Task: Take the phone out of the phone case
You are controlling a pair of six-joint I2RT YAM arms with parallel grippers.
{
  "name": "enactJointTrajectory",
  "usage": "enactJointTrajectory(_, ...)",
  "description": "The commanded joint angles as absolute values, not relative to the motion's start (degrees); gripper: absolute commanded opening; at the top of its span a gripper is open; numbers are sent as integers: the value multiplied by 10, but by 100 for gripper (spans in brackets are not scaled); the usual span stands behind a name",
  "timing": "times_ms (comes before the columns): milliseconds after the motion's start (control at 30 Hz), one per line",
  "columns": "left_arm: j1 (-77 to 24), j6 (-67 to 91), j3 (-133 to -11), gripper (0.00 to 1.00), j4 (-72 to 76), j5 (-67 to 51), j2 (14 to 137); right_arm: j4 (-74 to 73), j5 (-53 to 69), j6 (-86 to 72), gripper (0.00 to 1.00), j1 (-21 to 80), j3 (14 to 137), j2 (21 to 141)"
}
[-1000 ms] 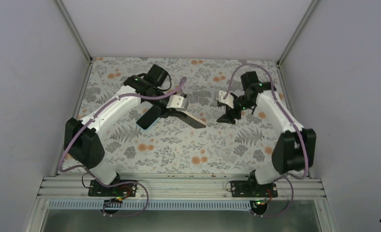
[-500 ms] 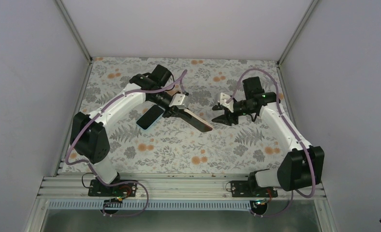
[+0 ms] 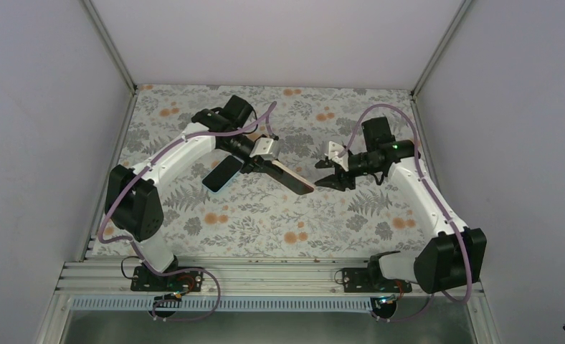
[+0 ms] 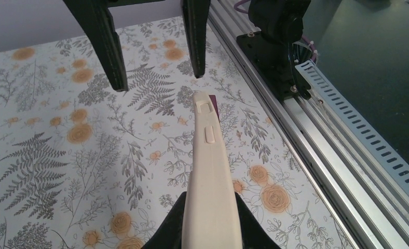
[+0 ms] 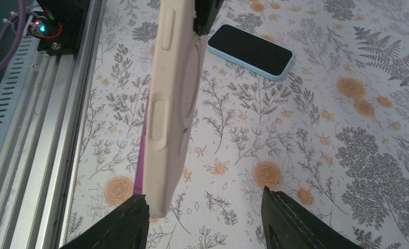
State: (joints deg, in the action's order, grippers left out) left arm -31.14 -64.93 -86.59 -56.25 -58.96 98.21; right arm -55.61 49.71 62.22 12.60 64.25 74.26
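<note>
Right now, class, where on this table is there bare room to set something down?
Free: the near strip of the table between the phone case and the rail; also the far strip by the back wall. Crowded: centre, around the left gripper, right gripper and the loose phone.

Phone [image 3: 222, 174] on the table [image 3: 265, 222], left of the case [image 3: 290, 178]; right hand [image 3: 322, 174] just right of the case.

phone case [image 5: 171, 93] cream | phone [image 5: 250, 51] black, pale-blue edge | table [image 3: 265, 222] grey-orange floral
</note>
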Motion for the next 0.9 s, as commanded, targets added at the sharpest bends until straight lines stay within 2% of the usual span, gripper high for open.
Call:
enactJointTrajectory(0, -308, -655, -875, 2, -546, -633, 978, -571, 520, 611, 56, 140, 633, 733)
enactJointTrajectory(633, -308, -658, -898, 2, -574, -650, 971, -491, 488, 575, 49, 151, 591, 738)
enactJointTrajectory(867, -307, -683, -930, 2, -624, -694, 987, -438, 460, 552, 47, 151, 568, 725)
